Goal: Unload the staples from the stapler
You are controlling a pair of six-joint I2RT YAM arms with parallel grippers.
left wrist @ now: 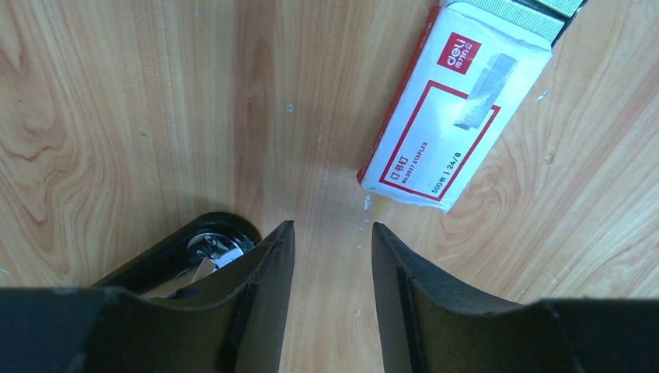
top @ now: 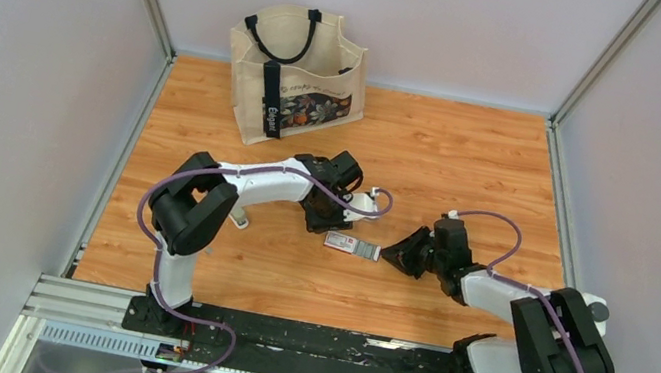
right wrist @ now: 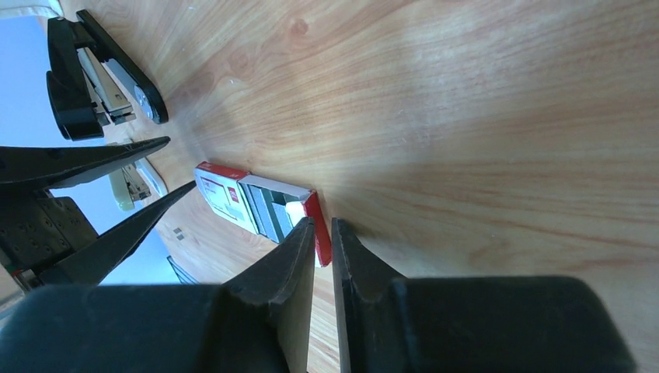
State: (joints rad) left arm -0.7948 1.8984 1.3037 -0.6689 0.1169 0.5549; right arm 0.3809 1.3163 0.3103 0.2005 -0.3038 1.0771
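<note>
The right gripper [right wrist: 323, 224] was nearly shut at the staple box [right wrist: 225, 198], the left gripper [left wrist: 332, 227] spread; the stapler [right wrist: 128, 185] behind it could be overlooked.

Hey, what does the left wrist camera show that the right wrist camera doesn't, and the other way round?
Only the left wrist view shows the staple box label face-on, with its print readable. Only the right wrist view shows the pale stapler beyond the box, and the right gripper narrowly open at the box's red end flap. Both show the box, the black stapler lying open, the open left gripper and the wooden table.
</note>
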